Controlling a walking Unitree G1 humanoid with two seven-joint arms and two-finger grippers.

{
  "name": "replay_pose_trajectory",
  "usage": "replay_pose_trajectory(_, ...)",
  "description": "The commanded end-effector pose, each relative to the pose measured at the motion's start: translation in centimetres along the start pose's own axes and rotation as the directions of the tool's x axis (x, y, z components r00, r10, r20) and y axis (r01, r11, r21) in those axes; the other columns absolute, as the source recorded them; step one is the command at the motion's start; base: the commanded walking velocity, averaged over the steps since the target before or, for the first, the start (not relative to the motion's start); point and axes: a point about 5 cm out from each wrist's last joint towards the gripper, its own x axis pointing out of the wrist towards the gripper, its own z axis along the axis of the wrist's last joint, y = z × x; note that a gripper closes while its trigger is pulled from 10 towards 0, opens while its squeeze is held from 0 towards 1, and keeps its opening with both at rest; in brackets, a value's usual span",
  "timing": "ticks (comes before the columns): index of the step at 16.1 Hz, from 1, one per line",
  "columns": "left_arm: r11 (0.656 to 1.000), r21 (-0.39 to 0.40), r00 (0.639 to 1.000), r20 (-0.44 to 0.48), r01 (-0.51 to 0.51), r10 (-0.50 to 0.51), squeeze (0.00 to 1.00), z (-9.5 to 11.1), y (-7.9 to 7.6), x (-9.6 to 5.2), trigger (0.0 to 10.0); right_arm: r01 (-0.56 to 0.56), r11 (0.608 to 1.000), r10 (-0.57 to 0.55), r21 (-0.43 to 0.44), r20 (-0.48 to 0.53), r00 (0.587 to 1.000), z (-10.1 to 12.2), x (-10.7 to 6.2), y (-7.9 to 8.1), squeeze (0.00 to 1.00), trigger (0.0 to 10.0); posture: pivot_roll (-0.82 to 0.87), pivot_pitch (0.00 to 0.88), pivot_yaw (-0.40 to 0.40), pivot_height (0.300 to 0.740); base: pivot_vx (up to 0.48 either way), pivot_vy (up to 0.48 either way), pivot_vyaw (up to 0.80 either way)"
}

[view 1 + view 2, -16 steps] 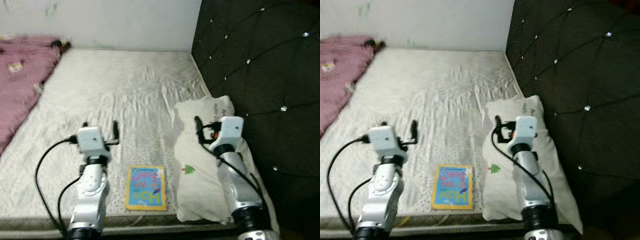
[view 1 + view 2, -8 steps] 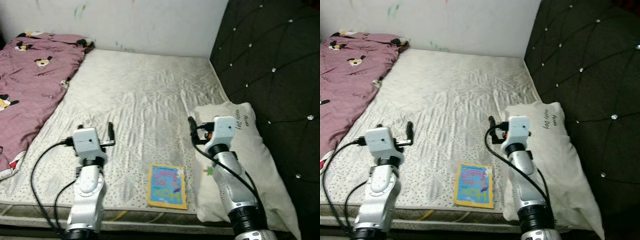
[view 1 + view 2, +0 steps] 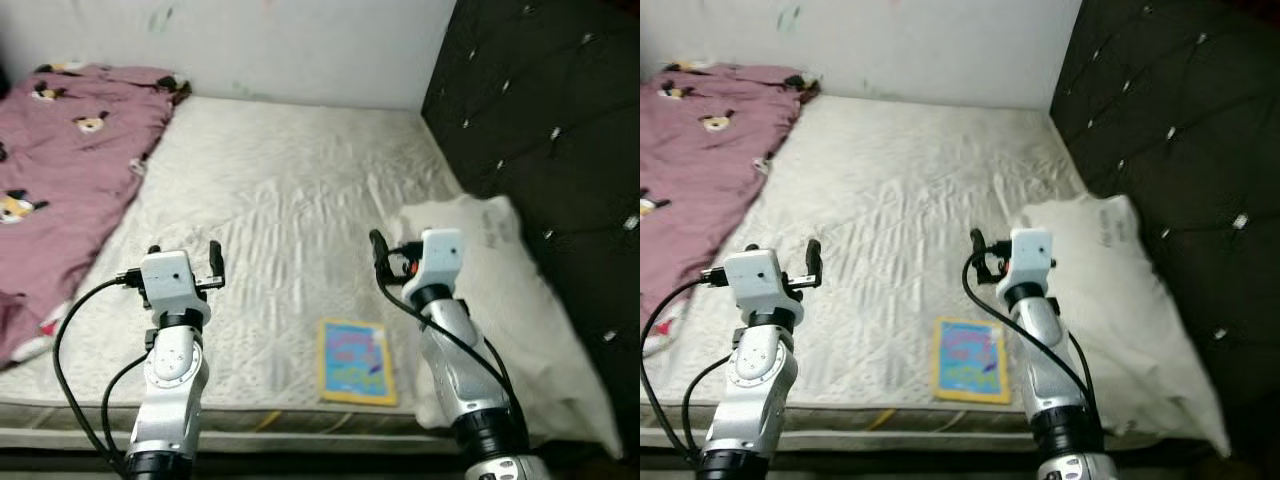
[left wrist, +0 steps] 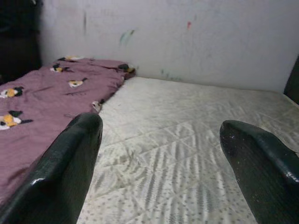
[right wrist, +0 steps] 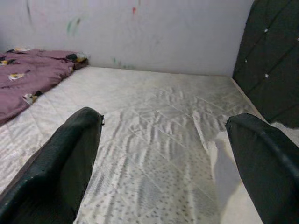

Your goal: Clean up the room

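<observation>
A bare white mattress (image 3: pixel 290 210) is seen against a black tufted headboard (image 3: pixel 540 120). A purple blanket (image 3: pixel 60 160) is spread over the mattress side far from the headboard. A white pillow (image 3: pixel 510 310) is laid at the headboard's foot. A small book (image 3: pixel 356 362) is found flat at the mattress's near edge, just beside the pillow. The left gripper (image 4: pixel 159 158) and right gripper (image 5: pixel 163 158) are held above the mattress, fingers apart, nothing held.

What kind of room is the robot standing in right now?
Most likely a bedroom. A bare quilted mattress lies ahead, with a white pillow against a dark tufted headboard and a pink blanket along the far side.
</observation>
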Motion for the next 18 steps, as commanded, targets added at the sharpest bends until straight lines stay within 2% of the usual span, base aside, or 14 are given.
replay_pose_trajectory(1,1.0,0.015,1.0,-0.004,0.003,-0.003,0.0,-0.1,0.0,0.0,10.0,0.01,1.0,-0.01,0.004,-0.001,1.0,0.0,0.0,-0.2,0.0,10.0,-0.02,0.0,-0.035,0.74,0.0,0.48,0.0)
replay_pose_trajectory(3,1.0,0.019,1.0,-0.004,0.001,-0.001,0.0,-0.1,0.0,0.1,10.0,0.016,1.0,-0.016,-0.01,-0.002,1.0,-0.1,0.0,-0.3,0.0,10.0,-0.02,0.0,-0.035,0.74,0.0,0.48,0.0)
replay_pose_trajectory(4,1.0,0.022,1.0,-0.007,0.0,0.0,0.0,-0.2,0.1,0.0,10.0,0.02,0.998,-0.021,-0.056,-0.013,1.0,-0.3,0.0,-0.4,0.0,10.0,-0.01,0.0,-0.035,0.74,0.0,0.48,0.0)
replay_pose_trajectory(7,1.0,0.028,1.0,-0.017,-0.006,0.007,0.0,-0.6,0.4,-0.2,10.0,0.029,0.997,-0.031,-0.073,-0.018,0.999,-0.4,0.0,-0.4,0.0,10.0,-0.01,0.0,-0.035,0.74,0.0,0.48,0.0)
replay_pose_trajectory(8,1.0,0.028,1.0,-0.022,-0.011,0.011,0.0,-0.7,0.5,-0.2,10.0,0.044,0.991,-0.046,-0.124,-0.014,0.999,-0.4,0.1,-0.4,0.0,10.0,-0.01,0.0,-0.036,0.74,0.0,0.48,0.0)
replay_pose_trajectory(10,1.0,0.028,0.999,-0.035,-0.013,0.014,0.0,-0.9,0.5,-0.2,10.0,0.018,0.961,-0.007,-0.276,0.039,0.999,-0.1,0.1,-0.1,0.0,10.0,-0.01,0.0,-0.036,0.74,0.0,0.48,0.0)
replay_pose_trajectory(11,1.0,0.028,0.999,-0.038,-0.014,0.015,0.0,-0.9,0.5,-0.1,10.0,0.004,0.956,0.011,-0.294,0.049,0.999,0.0,0.0,0.1,0.0,10.0,-0.01,0.0,-0.036,0.74,0.0,0.48,0.0)
replay_pose_trajectory(15,1.0,0.014,0.999,-0.037,-0.017,0.017,0.0,-1.0,0.5,-0.1,10.0,0.017,0.96,-0.006,-0.28,0.04,0.999,-0.2,0.0,-0.2,0.0,10.0,-0.01,0.0,-0.036,0.74,0.0,0.48,0.0)
replay_pose_trajectory(16,0.999,0.004,0.998,-0.058,-0.035,0.035,0.0,-1.2,0.8,-0.2,10.0,0.016,0.968,-0.013,-0.252,0.014,1.0,-0.5,0.0,-0.3,0.0,10.0,-0.02,0.0,-0.035,0.74,0.0,0.48,0.0)
replay_pose_trajectory(17,0.999,-0.007,0.993,-0.111,-0.044,0.043,0.0,-1.9,1.4,-0.4,10.0,-0.001,0.965,-0.008,-0.262,-0.036,0.999,-1.3,-0.1,-0.4,0.0,10.0,-0.02,0.0,-0.035,0.74,0.0,0.48,0.0)
replay_pose_trajectory(18,0.999,-0.004,0.993,-0.11,-0.047,0.047,0.0,-1.9,1.6,-0.5,10.0,0.0,0.966,-0.016,-0.257,-0.06,0.998,-1.7,-0.2,-0.4,0.0,10.0,-0.02,0.0,-0.034,0.74,0.0,0.48,0.0)
